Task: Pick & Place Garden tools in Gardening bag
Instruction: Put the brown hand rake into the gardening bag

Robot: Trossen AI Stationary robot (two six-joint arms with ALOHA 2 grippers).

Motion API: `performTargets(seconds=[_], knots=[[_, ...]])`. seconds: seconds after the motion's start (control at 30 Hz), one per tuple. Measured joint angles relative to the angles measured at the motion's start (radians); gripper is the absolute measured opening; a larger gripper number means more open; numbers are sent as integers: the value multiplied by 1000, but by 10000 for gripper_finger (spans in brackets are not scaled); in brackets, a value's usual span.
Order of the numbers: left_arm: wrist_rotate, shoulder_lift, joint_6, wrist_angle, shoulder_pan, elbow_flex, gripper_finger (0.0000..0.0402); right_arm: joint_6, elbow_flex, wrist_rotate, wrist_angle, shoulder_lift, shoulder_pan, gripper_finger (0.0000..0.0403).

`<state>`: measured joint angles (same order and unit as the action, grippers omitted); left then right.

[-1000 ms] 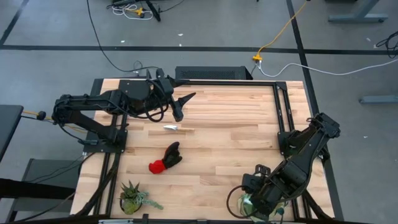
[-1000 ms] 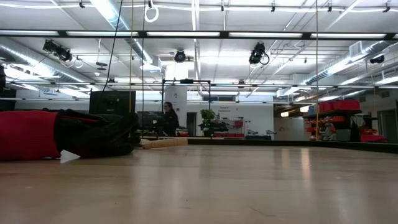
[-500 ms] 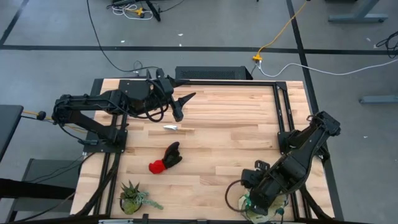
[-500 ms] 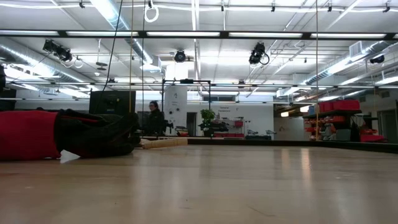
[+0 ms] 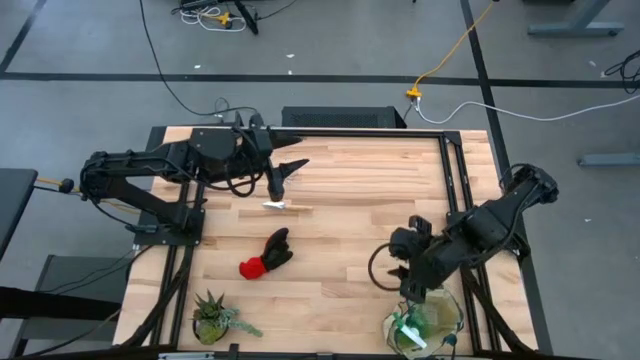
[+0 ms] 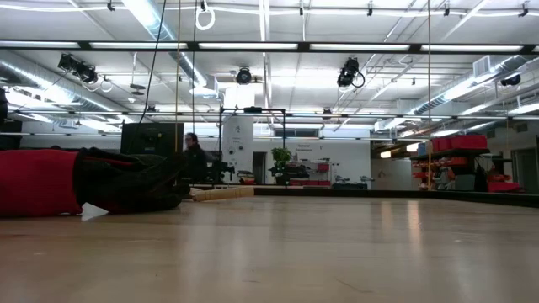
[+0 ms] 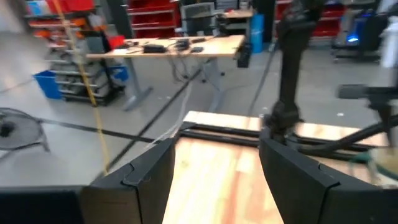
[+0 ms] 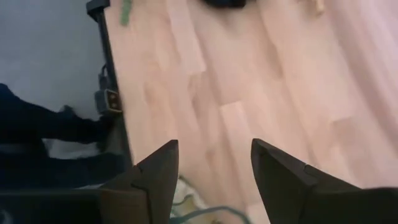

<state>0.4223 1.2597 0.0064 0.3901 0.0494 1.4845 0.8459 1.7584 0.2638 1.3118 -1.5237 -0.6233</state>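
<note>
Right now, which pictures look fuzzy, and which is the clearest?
The left wrist view is smeared all over, except its own fingers. The right wrist view is soft too, the table streaky. The low view is crisp far off, but the glove up close is soft. The high view is clearest.

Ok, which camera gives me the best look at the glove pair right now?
The high view: the glove pair lies whole mid-table, red and black parts both clear. The low view shows it only side-on at the left edge. The right wrist view catches a dark scrap; the left wrist view shows nothing.
</note>
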Motion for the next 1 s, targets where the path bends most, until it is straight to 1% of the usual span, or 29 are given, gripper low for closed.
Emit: performTargets(seconds=[0.07,0.17,0.33,0.5,0.63,0.8,1.0], knots=[[-44,-5,-20,4,-1,0,241,-42,0,33,6,8,15,201],[-76,-13,-45,40,0,0,241,-102,0,79,19,14,34,202],[-78,-19,-102,136,-1,0,241,-156,0,111,41,17,87,213],[-83,-20,-152,164,-3,0,241,-227,0,114,35,18,132,230],[-87,-20,-154,162,-3,0,241,-289,0,113,33,24,152,243],[-87,-20,-153,158,-8,0,241,-339,0,114,-1,79,193,250],[-94,-20,-152,156,-30,0,241,-419,1,148,-51,171,278,243]])
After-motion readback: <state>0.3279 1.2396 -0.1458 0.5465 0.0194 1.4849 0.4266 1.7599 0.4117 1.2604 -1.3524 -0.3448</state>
